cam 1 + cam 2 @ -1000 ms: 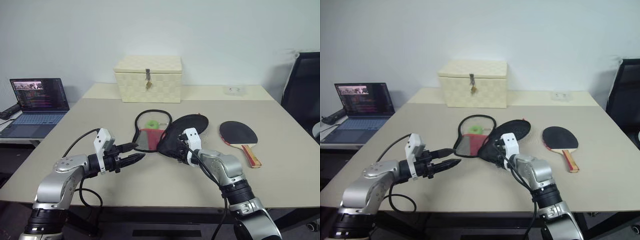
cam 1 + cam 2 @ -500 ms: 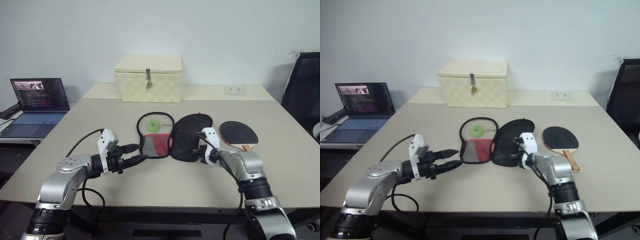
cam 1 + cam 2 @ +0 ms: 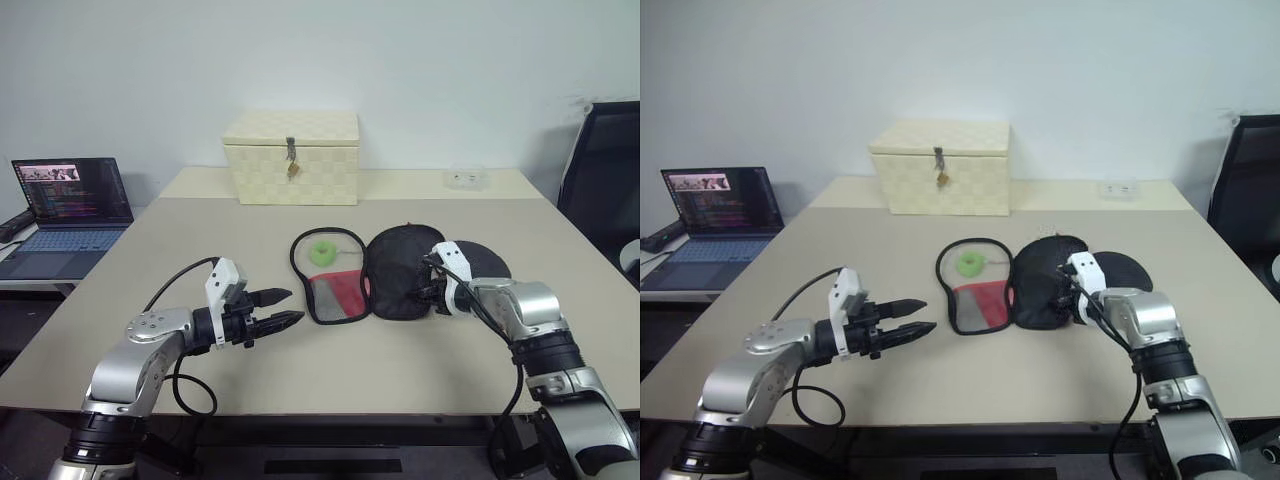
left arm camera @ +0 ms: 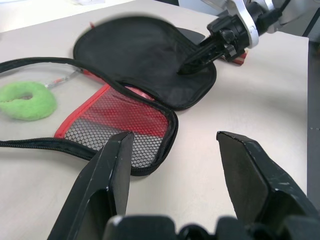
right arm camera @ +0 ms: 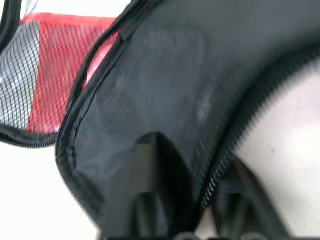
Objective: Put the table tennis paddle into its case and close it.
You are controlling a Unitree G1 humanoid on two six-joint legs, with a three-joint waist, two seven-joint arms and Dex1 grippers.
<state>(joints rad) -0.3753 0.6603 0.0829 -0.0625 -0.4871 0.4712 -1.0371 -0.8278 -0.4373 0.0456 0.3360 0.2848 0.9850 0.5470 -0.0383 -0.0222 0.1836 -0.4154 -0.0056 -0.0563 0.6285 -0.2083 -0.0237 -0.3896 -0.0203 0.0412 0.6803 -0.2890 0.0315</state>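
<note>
Paddle case (image 3: 355, 280), the soft zip pouch of black fabric, lies unzipped and spread in two halves on the beige table (image 3: 200, 240). One half shows a red panel with black mesh (image 4: 117, 122) facing up, and the other half is a black fabric flap (image 3: 400, 268) folded out toward my right side. A green ring of soft foam (image 3: 323, 252) rests inside the open half, near the curved zip edge.

My right claw (image 3: 432, 291) is at the right edge of the black flap. In my right wrist view one black finger (image 5: 150, 185) sits on top of the fabric and the other is under the zip edge, so this claw pinches the flap.

Just behind this claw, the table tennis paddle with the round black rubber face (image 3: 485, 262) lies flat on the table. It is just beside the flap, and my claw and the flap hide part of it. I cannot see its handle clearly.

My left claw (image 3: 283, 308) hovers above the table, just beside the mesh half of the case but not touching it. Its two black fingers (image 4: 112, 170) stand well apart and hold nothing.

At the far side of the table stands a cream woven box with a metal latch (image 3: 291, 157). An open laptop (image 3: 62, 205) is on a lower desk to my left.
</note>
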